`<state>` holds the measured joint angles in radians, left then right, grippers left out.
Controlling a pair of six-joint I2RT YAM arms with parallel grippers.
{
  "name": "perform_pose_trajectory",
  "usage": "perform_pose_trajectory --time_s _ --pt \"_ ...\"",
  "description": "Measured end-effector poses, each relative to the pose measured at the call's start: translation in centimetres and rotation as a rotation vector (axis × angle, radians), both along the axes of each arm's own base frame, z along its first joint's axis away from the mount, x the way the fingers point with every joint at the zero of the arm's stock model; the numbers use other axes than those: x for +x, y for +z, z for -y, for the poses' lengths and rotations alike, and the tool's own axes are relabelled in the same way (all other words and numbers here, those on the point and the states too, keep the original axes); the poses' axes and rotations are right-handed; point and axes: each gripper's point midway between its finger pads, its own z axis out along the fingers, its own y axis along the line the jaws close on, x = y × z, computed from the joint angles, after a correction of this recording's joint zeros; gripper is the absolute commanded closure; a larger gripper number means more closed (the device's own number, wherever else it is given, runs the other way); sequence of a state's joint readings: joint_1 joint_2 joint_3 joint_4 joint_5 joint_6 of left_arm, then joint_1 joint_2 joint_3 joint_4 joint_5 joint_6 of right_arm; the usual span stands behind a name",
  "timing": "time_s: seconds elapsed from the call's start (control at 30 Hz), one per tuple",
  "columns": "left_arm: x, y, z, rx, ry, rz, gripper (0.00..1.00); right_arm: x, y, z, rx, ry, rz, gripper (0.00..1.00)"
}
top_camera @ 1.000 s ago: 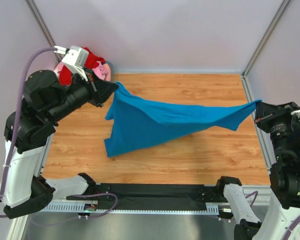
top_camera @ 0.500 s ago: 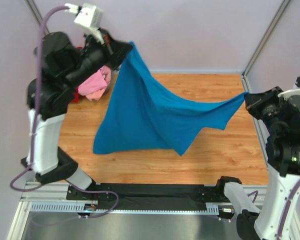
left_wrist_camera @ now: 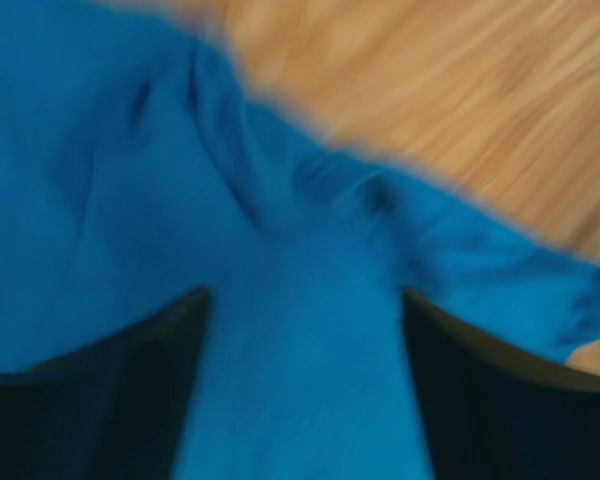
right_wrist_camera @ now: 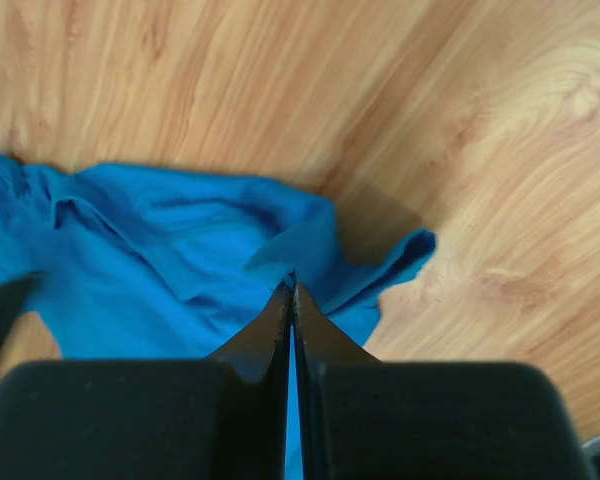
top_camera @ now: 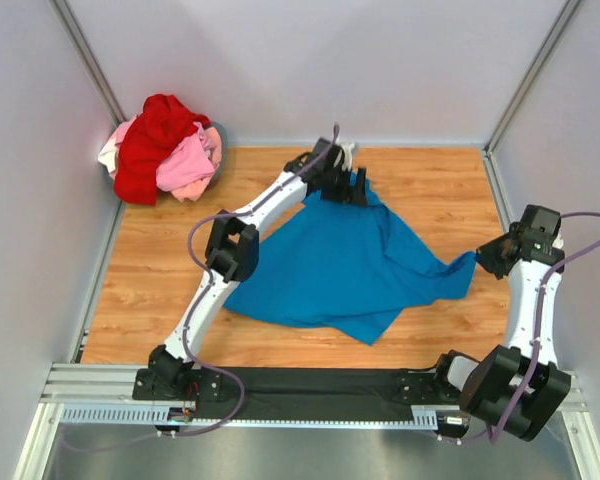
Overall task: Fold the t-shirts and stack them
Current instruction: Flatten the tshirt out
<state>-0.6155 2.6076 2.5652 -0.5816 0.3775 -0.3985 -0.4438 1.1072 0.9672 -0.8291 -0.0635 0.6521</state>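
**Blue tee down on the table, pinched at one end**

My right gripper [right_wrist_camera: 290, 288] has both fingers pressed together w/ a fold of the blue t-shirt [top_camera: 330, 270] caught at the tips, right at the hem. That end sits low over the wood, near the right edge of the table [top_camera: 160, 280].

My left gripper [top_camera: 352, 188] is at the shirt's far edge, about mid-table. The wrist cam is blurred there. I see my dark fingers [left_wrist_camera: 100, 380] at the two bottom corners, and a strip of blue cloth covers everything btwn them. They're apart.

The shirt lies mostly spread over the centre of the table, rumpled, not folded. One corner points toward the near edge and another stretches to my right gripper.

The other shirts are heaped in the far-left corner, well apart from the blue one. The red t-shirt [top_camera: 155, 135] is on top and the pink t-shirt [top_camera: 187, 165] is bunched against its right side.
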Motion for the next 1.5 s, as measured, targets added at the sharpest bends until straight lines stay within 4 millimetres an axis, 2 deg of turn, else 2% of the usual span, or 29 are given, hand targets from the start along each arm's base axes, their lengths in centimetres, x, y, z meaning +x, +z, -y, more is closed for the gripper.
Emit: perform_pose_trajectory --time_s 0.07,0.1,0.13,0.17,0.23,0.33,0.37,0.4,0.47,0.53,0.6,0.73,0.8,0.87,0.97,1.03,1.1,1.3,1.33,1.43,1.47,1.5 --pt "-3.2 -7.3 -1.6 0.131 -0.004 -0.169 0.0 0.5 -0.1 -0.3 0.027 0.0 0.014 1.0" --pt "-4.1 -7.9 -1.8 0.133 -0.018 -0.189 0.0 0.9 0.2 -0.4 0.033 0.001 0.036 1.0" --pt "-4.5 -6.6 -2.6 0.163 -0.002 -0.158 0.0 1.5 0.7 -0.5 0.041 0.005 0.065 0.99" --pt "-5.8 -4.7 -3.9 0.188 0.004 -0.147 0.0 1.9 1.1 -0.6 0.049 0.01 0.091 1.0" --pt "-8.2 -0.2 -6.2 0.23 0.03 -0.098 0.01 2.6 1.7 -0.8 0.06 0.016 0.126 1.0" --pt "-11.6 9.4 -9.4 0.206 0.089 0.087 0.04 2.9 2.5 -1.4 0.074 0.03 0.161 1.0" --pt "-13.0 11.8 -10.3 0.188 0.104 0.143 0.05 2.9 2.8 -1.6 0.076 0.035 0.172 0.99" --pt "-14.9 13.9 -11.4 0.173 0.117 0.187 0.07 2.8 3.2 -1.9 0.075 0.041 0.185 1.0" --pt "-18.8 15.3 -12.5 0.156 0.105 0.228 0.07 2.6 4.1 -2.3 0.068 0.053 0.217 1.0" --pt "-22.4 13.9 -12.8 0.164 0.072 0.211 0.07 2.3 5.2 -2.8 0.056 0.067 0.253 0.99" --pt "-25.6 10.6 -12.7 0.197 0.03 0.152 0.06 1.9 6.2 -3.1 0.043 0.077 0.284 1.0" --pt "-32.5 -0.4 -13.2 0.374 -0.074 -0.04 0.04 0.8 7.1 -3.7 0.027 0.09 0.306 1.0" --pt "-35.0 -3.3 -13.4 0.443 -0.119 -0.084 0.04 0.4 7.3 -3.9 0.023 0.097 0.315 1.0" --pt "-36.8 -4.9 -12.4 0.478 -0.168 -0.092 0.03 0.1 7.2 -4.2 0.022 0.103 0.32 1.0" --pt "-37.8 -5.8 -10.0 0.518 -0.211 -0.058 0.01 -0.2 6.8 -4.6 0.024 0.119 0.309 1.0" --pt "-37.6 -6.2 -8.2 0.533 -0.217 -0.033 0.01 -0.4 6.5 -4.8 0.026 0.129 0.296 1.0" --pt "-37.2 -7.1 -7.2 0.557 -0.21 -0.021 0.01 -0.6 6.2 -4.9 0.025 0.134 0.284 0.99" --pt "-36.4 -11.0 -8.1 0.679 -0.188 -0.021 0.05 -0.8 5.8 -5.2 0.027 0.151 0.275 1.0" --pt "-36.2 -11.3 -8.1 0.689 -0.186 -0.014 0.08 -0.8 5.7 -5.3 0.029 0.154 0.273 1.0" --pt "-35.8 -11.3 -7.7 0.687 -0.182 0.007 0.42 -0.8 5.0 -5.7 0.04 0.167 0.258 1.0" --pt "-35.6 -11.3 -7.6 0.689 -0.182 0.014 0.72 -0.8 4.7 -5.8 0.044 0.172 0.252 1.0" --pt "-35.5 -11.3 -7.3 0.688 -0.182 0.021 0.84 -0.8 4.4 -5.8 0.048 0.174 0.244 1.0"
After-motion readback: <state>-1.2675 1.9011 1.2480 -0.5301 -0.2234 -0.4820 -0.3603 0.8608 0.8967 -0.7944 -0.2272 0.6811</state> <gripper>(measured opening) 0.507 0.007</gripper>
